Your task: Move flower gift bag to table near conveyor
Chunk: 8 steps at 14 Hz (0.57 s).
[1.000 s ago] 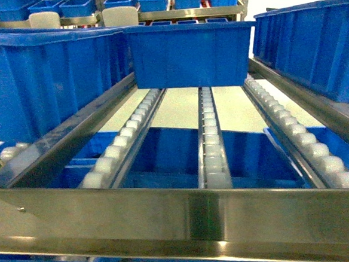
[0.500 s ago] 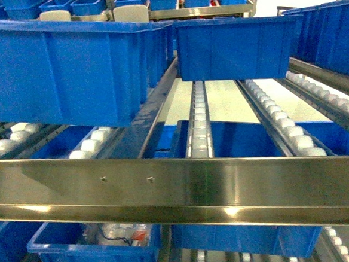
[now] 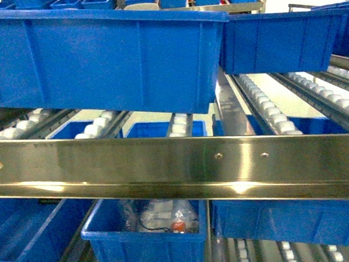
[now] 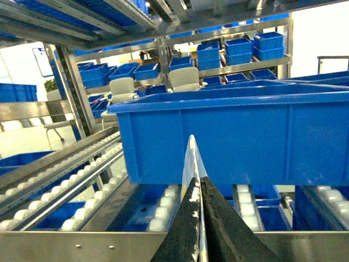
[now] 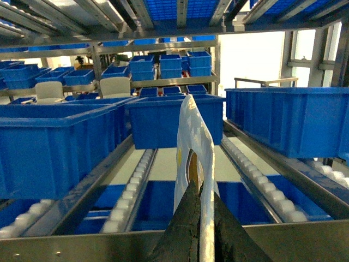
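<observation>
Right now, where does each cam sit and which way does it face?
Head: on the robot, facing the steel roller conveyor and blue plastic bins; no arms visible.
Left wrist: behind the left gripper, shut on a white bag edge, facing the rack.
Right wrist: behind the right gripper, shut on the bag's white edge.
Shared: one large blue bin.

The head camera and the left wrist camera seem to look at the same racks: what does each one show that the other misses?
Only the head view shows a lower bin holding clear plastic packets, under the steel bar. Only the left wrist view shows the left tool shut on the bag's thin white edge. Both show the big blue bin resting on white rollers.
</observation>
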Tool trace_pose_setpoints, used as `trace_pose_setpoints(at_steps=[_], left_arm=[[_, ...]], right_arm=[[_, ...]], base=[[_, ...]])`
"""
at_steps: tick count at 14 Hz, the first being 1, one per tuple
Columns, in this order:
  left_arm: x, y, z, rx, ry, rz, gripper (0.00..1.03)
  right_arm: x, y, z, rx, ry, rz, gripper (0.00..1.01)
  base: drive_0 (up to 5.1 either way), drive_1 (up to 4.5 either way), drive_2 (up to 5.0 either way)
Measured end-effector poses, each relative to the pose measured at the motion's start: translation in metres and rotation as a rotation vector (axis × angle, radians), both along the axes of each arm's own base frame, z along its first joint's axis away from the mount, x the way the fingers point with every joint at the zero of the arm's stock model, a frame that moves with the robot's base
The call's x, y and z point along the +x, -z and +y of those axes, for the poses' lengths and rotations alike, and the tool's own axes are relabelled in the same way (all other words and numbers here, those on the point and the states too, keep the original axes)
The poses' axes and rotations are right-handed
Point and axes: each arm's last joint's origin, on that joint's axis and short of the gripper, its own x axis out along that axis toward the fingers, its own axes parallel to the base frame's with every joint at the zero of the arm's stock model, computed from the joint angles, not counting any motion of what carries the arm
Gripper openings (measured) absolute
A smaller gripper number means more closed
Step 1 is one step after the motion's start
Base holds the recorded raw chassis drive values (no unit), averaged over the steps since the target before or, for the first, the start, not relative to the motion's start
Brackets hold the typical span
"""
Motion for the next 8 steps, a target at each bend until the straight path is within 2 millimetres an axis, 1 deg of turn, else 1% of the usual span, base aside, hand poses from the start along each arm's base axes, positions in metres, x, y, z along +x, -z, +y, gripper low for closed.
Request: trace_pose_setpoints(at_steps=[8], left_arm=[[0.0000,-0.0001,0.0000,0.000,0.001,-0.001,0.02]], right_arm=[[-0.0002,-0.0005,0.0000,-0.001,0.000,-0.005,0.02]], base=[[-4.9,1.53,3.3]])
